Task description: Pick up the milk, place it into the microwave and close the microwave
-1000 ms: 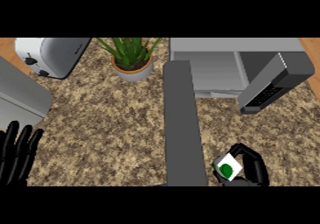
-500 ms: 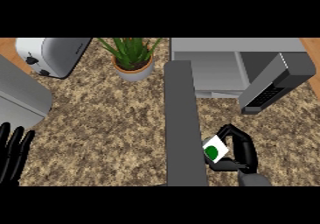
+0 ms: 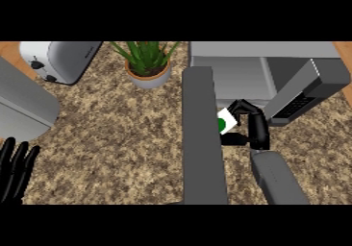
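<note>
**Milk carton held at the microwave's mouth**

Right of the frame's centre, the right robot hand point(image 3: 251, 126) curls its black fingers around the milk point(image 3: 226, 121), pinching it. Only a small part of the carton shows: a white face with a green round mark, on which no writing can be read. The rest is hidden behind the fingers and behind the long grey bar point(image 3: 202, 139) that runs down the middle of the frame. The milk sits just below the open front of the microwave point(image 3: 243, 67) in the upper right; whether it touches the bench point(image 3: 115, 129) cannot be told. The microwave door point(image 3: 307, 91) stands swung out toward the robot as that grey bar, the dark control panel on the right too blurred to make out any lettering.

At the lower left edge, the left robot hand point(image 3: 13, 169) rests with fingers straight and spread, partly cut off by the frame.

A toaster point(image 3: 59, 58) in the upper left and a grey appliance point(image 3: 19, 108) on the left edge are both cropped. A potted plant point(image 3: 147, 65) stands at top centre.
</note>
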{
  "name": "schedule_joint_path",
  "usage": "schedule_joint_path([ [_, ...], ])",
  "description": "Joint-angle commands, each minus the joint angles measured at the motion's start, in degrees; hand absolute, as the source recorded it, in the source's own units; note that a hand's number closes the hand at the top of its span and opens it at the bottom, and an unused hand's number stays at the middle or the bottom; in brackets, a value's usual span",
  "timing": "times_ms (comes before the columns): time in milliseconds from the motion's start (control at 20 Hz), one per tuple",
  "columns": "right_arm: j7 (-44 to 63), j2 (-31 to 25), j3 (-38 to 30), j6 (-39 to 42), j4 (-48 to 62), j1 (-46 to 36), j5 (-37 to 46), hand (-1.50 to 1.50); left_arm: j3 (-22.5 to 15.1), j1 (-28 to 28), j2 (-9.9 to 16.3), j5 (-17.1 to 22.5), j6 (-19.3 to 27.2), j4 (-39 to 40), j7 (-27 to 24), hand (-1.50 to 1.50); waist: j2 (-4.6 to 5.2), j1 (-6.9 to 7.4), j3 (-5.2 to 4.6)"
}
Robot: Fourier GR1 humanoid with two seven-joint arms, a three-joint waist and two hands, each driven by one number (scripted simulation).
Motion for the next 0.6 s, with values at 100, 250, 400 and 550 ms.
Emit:
schedule_joint_path([
  [100,4.2,-1.3,-3.9,-6.3,14.3,-14.5,2.8,1.5,-0.3,-0.3,-0.6,-0.3,-0.3,-0.3,0.1,-1.5,0.24,0.73,0.05],
  [250,3.4,-4.7,-6.8,-6.7,22.2,-20.9,2.8,1.5,1.5,-2.5,0.8,1.6,-1.5,1.5,-0.1,-1.5,0.5,1.24,0.07],
  [400,2.7,-6.2,-8.2,-8.8,29.5,-25.3,3.8,1.5,1.1,-3.1,1.0,1.8,-1.0,-1.2,2.0,-1.5,0.95,2.37,0.13],
  [550,1.6,-8.7,-9.5,-12.2,33.0,-27.5,4.4,1.5,0.4,-4.2,1.2,1.7,-1.8,0.3,2.0,-1.5,1.43,3.07,0.16],
])
